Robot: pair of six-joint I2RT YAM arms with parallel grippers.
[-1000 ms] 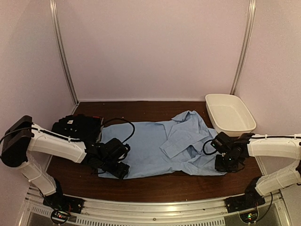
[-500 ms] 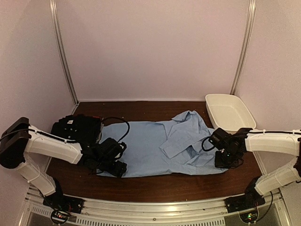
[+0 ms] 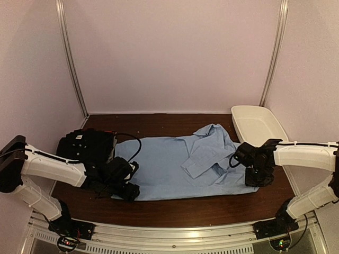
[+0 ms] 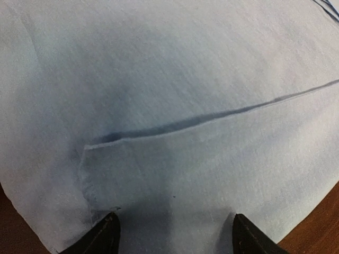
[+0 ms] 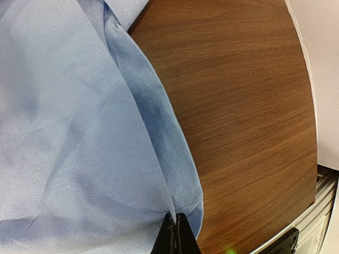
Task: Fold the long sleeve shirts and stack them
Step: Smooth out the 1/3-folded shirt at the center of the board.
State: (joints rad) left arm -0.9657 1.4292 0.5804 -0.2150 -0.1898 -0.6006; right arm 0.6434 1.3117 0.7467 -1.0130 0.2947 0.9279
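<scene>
The light blue shirt (image 3: 180,166) lay spread out flat, lengthwise across the middle of the wooden table (image 3: 164,120). Its collar end pointed toward the far right, and a sleeve was folded over the body there, rumpling that end. The left half was smooth, and the near edge ran fairly straight, parallel to the table's front.

Up close in the left wrist view, a long seam line crossed the pale cloth, with a small squared fold near the hem. Bare wood showed past the hem at both lower corners.

The left gripper (image 4: 172,233) sat at the shirt's near left corner. Its two dark fingers stood well apart with cloth lying flat between them, nothing clamped.

Over on the right, the right gripper (image 5: 176,233) had its fingers pressed together on the shirt's near right hem. A rolled fold of cloth ran straight down into the tips, with bare wood just beside it.

The black shirt (image 3: 87,144) sat as a dark bundle at the far left, just beside the blue shirt's left end. A loop of black cable (image 3: 133,143) from the left arm hung over that end, and the left wrist hid the near left corner from above. A white tub (image 3: 258,127) stood in the far right corner, just beside the collar.
</scene>
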